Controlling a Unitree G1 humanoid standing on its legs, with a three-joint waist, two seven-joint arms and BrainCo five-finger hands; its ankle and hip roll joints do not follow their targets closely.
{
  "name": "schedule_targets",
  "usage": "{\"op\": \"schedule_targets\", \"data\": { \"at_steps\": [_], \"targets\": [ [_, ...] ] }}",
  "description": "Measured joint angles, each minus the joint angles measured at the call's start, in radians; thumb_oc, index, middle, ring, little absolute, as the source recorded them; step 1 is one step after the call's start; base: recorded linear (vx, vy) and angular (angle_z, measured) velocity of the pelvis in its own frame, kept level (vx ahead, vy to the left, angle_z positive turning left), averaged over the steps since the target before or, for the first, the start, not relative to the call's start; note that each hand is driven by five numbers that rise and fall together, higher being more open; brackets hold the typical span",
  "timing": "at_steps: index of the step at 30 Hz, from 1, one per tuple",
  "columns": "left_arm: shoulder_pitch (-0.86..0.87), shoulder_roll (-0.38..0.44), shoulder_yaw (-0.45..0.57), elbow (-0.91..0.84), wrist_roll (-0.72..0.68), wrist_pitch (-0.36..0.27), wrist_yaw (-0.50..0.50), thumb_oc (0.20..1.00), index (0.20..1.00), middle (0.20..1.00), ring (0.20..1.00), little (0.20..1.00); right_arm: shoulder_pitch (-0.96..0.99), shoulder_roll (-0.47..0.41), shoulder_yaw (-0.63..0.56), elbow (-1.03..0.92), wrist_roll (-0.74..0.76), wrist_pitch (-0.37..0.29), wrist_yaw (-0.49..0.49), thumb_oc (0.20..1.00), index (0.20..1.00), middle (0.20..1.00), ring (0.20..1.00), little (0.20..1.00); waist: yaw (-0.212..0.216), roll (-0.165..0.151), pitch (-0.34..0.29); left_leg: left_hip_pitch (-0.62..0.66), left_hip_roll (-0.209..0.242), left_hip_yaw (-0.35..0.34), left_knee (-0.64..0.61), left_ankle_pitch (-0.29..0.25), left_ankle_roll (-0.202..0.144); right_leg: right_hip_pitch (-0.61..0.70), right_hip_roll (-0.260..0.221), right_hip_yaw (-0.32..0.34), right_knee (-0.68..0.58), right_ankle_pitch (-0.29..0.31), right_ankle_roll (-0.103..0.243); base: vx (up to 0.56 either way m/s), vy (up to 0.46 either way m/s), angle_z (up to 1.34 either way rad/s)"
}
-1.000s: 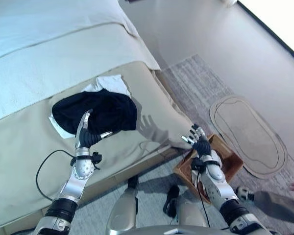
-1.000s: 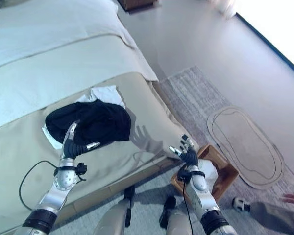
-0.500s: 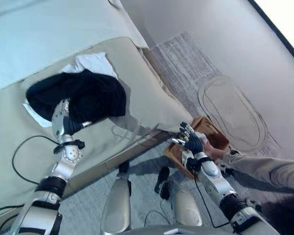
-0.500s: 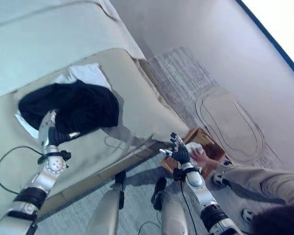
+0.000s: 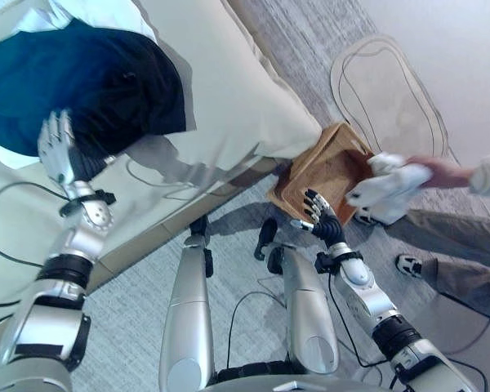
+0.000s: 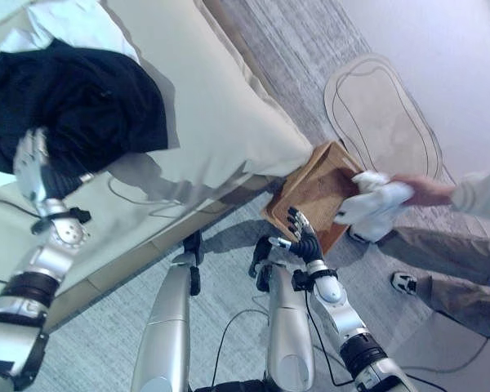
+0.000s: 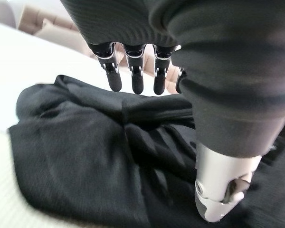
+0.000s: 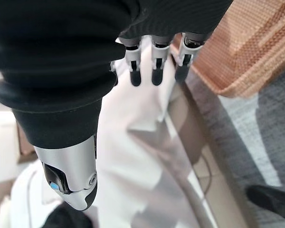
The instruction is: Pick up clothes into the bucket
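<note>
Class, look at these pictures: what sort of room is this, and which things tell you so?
Most likely a bedroom: a bed with dark clothes lying on it, a rug on the floor, and a woven basket beside the bed.

Bright, even daylight washes the pale bed (image 5: 229, 98). Soft shadows lie under its edge on the grey carpet (image 5: 131, 302). Beside the bed, the wrist views blur close up.
</note>
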Motion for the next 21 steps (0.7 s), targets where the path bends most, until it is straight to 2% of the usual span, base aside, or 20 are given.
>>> {"op": "schedule_targets", "data": {
  "at_steps": [10, 16, 18, 21],
  "targets": [
    [-0.107, 0.104, -0.056, 0.009, 0.115, 0.073, 0.066, 1.000, 1.000, 1.000, 1.000, 1.000, 0.013, -0.020, -0.008, -0.018, 0.017, -0.027, -0.002, 1.000, 1.000, 1.000, 1.000, 1.000, -0.023, -0.005, 0.000, -0.087, 0.000, -0.003, 0.035, -0.001, 0.004, -0.075, 0.000, -0.001, 0.018, 0.006, 0.001, 0.00, 0.000, 0.00],
    [-0.147, 0.119, -0.075, 0.057, 0.154, 0.107, 0.105, 1.000, 1.000, 1.000, 1.000, 1.000, 0.013, -0.021, -0.008, -0.028, 0.023, -0.035, 0.001, 1.000, 1.000, 1.000, 1.000, 1.000, -0.027, -0.006, -0.001, -0.095, 0.001, -0.001, 0.056, -0.007, 0.009, -0.075, 0.001, -0.001, 0.016, 0.006, 0.001, 0.00, 0.000, 0.00],
    [-0.174, 0.130, -0.103, 0.107, 0.154, 0.118, 0.101, 1.000, 1.000, 1.000, 1.000, 1.000, 0.012, -0.022, -0.008, -0.038, 0.033, -0.036, 0.004, 1.000, 1.000, 1.000, 1.000, 1.000, -0.033, -0.008, -0.002, -0.098, 0.001, 0.000, 0.059, -0.009, 0.011, -0.075, 0.001, -0.001, 0.014, 0.006, 0.001, 0.00, 0.000, 0.00],
    [-0.232, 0.143, -0.159, 0.200, 0.152, 0.126, 0.036, 1.000, 1.000, 1.000, 1.000, 1.000, 0.011, -0.023, -0.008, -0.050, 0.037, -0.036, 0.010, 1.000, 1.000, 1.000, 1.000, 1.000, -0.046, -0.013, -0.004, -0.100, 0.000, 0.000, 0.059, -0.010, 0.012, -0.077, 0.001, 0.000, 0.010, 0.007, 0.002, 0.00, 0.000, 0.00]
  ]
}}
